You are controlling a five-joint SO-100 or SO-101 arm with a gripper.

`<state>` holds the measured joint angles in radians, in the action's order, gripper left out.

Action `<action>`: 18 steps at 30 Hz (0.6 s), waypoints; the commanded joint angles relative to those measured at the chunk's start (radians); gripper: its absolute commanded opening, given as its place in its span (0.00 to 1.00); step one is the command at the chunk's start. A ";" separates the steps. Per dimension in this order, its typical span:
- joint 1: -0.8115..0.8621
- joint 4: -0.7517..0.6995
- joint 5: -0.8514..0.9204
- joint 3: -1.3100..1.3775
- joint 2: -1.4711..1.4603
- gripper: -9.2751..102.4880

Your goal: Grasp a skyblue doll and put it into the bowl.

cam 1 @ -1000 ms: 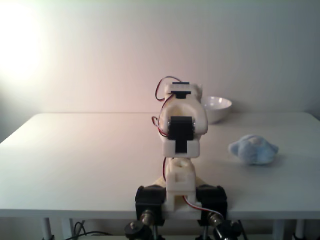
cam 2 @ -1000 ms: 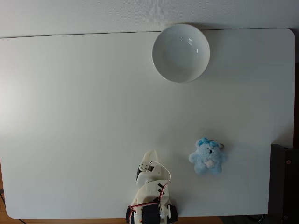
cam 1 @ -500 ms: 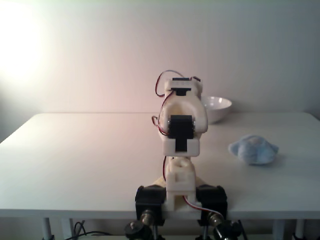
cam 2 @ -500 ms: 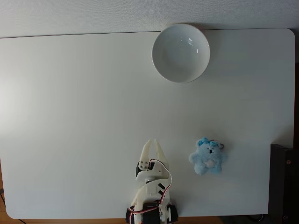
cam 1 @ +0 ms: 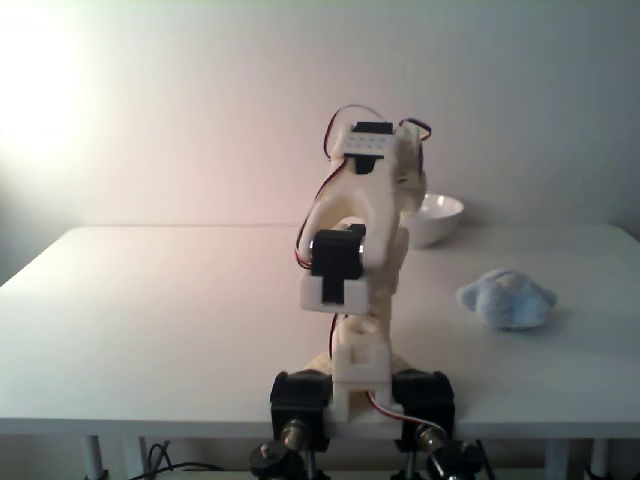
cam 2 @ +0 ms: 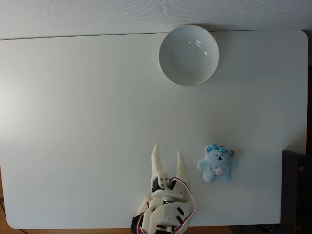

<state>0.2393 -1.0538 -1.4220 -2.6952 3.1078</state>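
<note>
1. Two white fingers of the gripper [cam 2: 167, 155] stand spread apart and hold nothing, as a fixed view from above shows; they point toward the far edge of the table [cam 2: 73, 122].
2. Just right of them lies the skyblue doll [cam 2: 217, 164], face up and untouched.
3. Well beyond, at the far table edge, sits the bowl [cam 2: 188, 55].
4. From the front, a fixed view has the arm [cam 1: 355, 245] rising mid-table, the doll [cam 1: 507, 298] to its right.

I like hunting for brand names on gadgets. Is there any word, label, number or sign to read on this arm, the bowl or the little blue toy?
None can be read.
Arm: a pale plate on top carries faint dots, too blurred to read.
Bowl: plain white, no mark.
Skyblue doll: no tag or text visible.
Gripper: bare plastic, no lettering.
</note>
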 commanded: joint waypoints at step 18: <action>0.331 -0.210 -0.127 0.630 -0.238 0.37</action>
<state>0.5338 -1.2594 -1.5463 -2.1430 2.9468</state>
